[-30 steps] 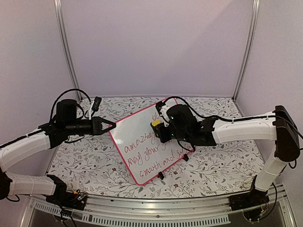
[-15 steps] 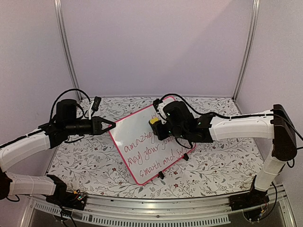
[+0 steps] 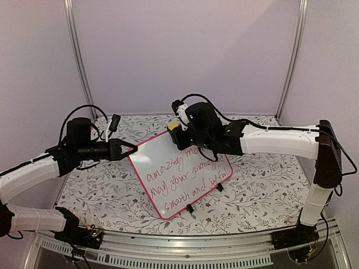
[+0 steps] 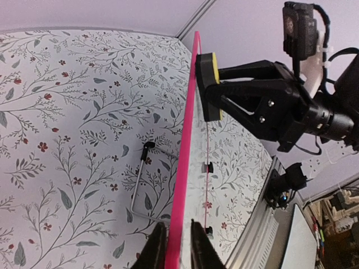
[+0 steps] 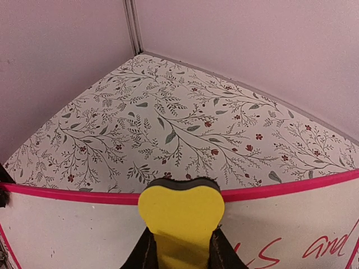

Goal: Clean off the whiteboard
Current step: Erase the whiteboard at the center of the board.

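Left gripper (image 3: 126, 150): jaws nearly closed, pinching the pink frame at the left edge of the whiteboard (image 3: 160, 154). The left wrist view shows one finger on each side of the frame, so I read it as bracing the board.

Whiteboard sits mid-table on the floral table (image 3: 263, 190), skewed, with its two black clip feet (image 3: 190, 208) on the near-right edge. It is propped up at the held edge.

Red writing (image 3: 179, 179): four handwritten lines run across the board, the top one partly hidden by the right arm. The strip along the far edge has red writing too, just beside the eraser.

Yellow eraser (image 3: 174, 128) is at the board's far edge, right at the frame. The right wrist view shows it overlapping the pink rim.

Right gripper (image 3: 180, 134): clamped on the eraser, fingers on both sides of the block.

Progress estimate: early. Both grips are set and the eraser is at the top of the board, but practically all the text is left. Remaining work: sweep down through all four lines to the near edge.
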`<state>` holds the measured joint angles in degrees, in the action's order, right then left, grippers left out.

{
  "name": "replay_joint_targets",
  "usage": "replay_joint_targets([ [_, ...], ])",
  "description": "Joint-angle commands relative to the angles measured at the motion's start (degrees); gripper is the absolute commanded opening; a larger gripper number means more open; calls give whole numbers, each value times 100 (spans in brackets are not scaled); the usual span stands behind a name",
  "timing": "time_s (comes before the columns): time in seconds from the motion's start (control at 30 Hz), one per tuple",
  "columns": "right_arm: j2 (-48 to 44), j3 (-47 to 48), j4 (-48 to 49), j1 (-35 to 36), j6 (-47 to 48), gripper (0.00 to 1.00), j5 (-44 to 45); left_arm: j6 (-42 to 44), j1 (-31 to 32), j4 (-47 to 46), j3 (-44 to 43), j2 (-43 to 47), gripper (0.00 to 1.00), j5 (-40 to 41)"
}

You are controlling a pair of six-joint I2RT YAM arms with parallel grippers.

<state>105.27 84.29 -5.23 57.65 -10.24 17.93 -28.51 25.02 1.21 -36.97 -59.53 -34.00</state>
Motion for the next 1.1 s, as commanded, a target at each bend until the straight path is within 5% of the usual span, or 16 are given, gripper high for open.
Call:
replay_joint_targets([
  [0.0, -737, -220, -425, -61, -59, 25, 85, 265, 78, -217, -22, 77, 26, 101],
  [0.23, -2077, -1153, -565, -65, -117, 25, 558, 497, 35, 597, -1044, -211, 67, 510],
  [0.5, -2527, -1747, -645, -61, -291, 25, 657, 955, 20, 1772, -3086, -1878, 88, 264],
  [0.73, -2303, -1688, -818, -48, -478, 25, 319, 1126, 163, 1407, -3308, -2438, 86, -372],
  [1.07, -1989, -1694, -714, -22, -540, 26, 246, 1226, 319, 1042, -2655, -2427, 68, -320],
])
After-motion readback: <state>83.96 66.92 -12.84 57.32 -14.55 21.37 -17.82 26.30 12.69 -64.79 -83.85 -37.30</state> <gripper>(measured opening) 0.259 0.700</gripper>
